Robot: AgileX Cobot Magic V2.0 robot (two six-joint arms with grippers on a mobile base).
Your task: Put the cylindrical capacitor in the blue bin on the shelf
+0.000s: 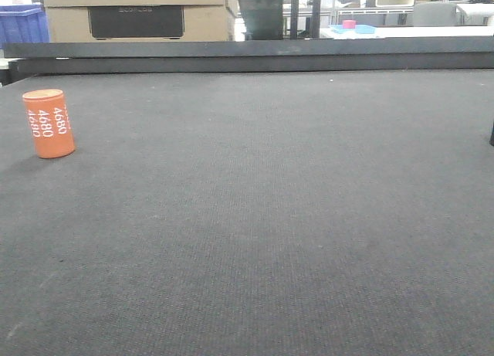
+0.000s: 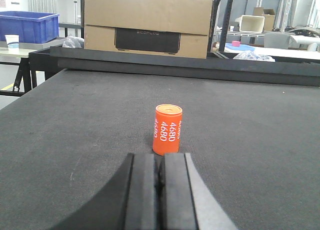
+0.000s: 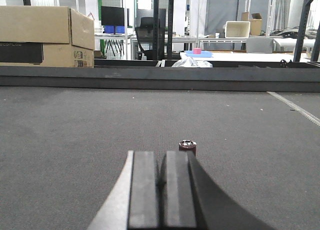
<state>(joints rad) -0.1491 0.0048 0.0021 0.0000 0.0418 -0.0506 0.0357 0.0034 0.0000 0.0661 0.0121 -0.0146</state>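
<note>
A small dark cylindrical capacitor (image 3: pixel 187 145) with a silvery top stands upright on the dark mat, just ahead and a little right of my right gripper (image 3: pixel 161 160), which is shut and empty. An orange cylinder marked 4680 (image 2: pixel 167 129) stands upright just ahead of my left gripper (image 2: pixel 160 162), which is also shut and empty. The orange cylinder also shows at the left of the front view (image 1: pixel 48 123). A blue bin (image 2: pixel 30 25) stands in the background at far left, beyond the table. Neither gripper shows in the front view.
The dark mat-covered table (image 1: pixel 270 217) ends at a raised black rail (image 1: pixel 255 56) along its far edge. A large cardboard box (image 2: pixel 147 23) stands behind the rail. A dark object (image 1: pixel 492 133) is cut off at the front view's right edge.
</note>
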